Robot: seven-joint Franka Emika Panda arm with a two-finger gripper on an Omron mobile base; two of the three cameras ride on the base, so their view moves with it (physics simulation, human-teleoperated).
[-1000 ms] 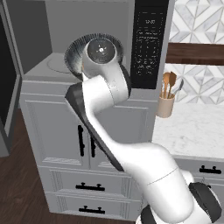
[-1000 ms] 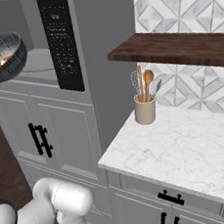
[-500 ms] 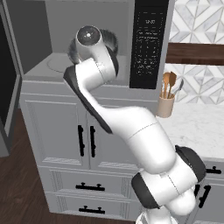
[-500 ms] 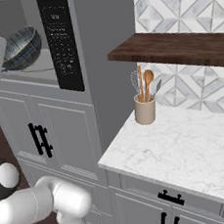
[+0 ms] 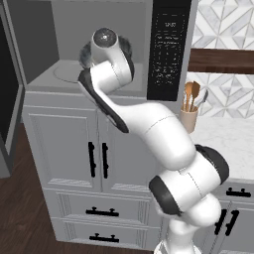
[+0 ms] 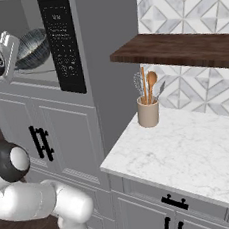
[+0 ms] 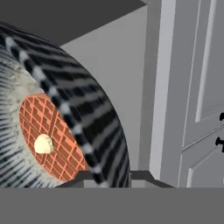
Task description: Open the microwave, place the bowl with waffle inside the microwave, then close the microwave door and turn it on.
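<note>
1. The gripper (image 6: 16, 49) is narrowly closed on the rim of the bowl (image 6: 32, 47); in the hand view its two dark finger tips rise at the bottom, one on each side of the bowl wall.
2. The bowl is carried in the air at the open front of the microwave (image 5: 99, 44), above the floor of the cavity and just left of the black keypad panel (image 5: 168, 49). In the right base view it hangs tilted, with its ribbed outside toward the camera.
3. The waffle (image 7: 48, 140) lies flat on the bottom of the bowl, with a small pale lump on top of it.
4. The round turntable (image 5: 69, 73) is under the arm's wrist, near the bowl but not touching it.
5. The microwave door (image 5: 9, 89) stands open at the far left of the left base view.
6. On the right, well apart from the work, a utensil cup (image 6: 148, 110) with wooden spoons stands on the marble counter (image 6: 191, 148).
7. My judgement on handling: the bowl looks stiff and rather light, maybe ceramic, so it could chip if it knocks the cavity wall. A hold on the rim is the only good place, but it lets the bowl swing and tilt, and then the loose waffle may slide out. It is better to bring it level before it is put down.
</note>
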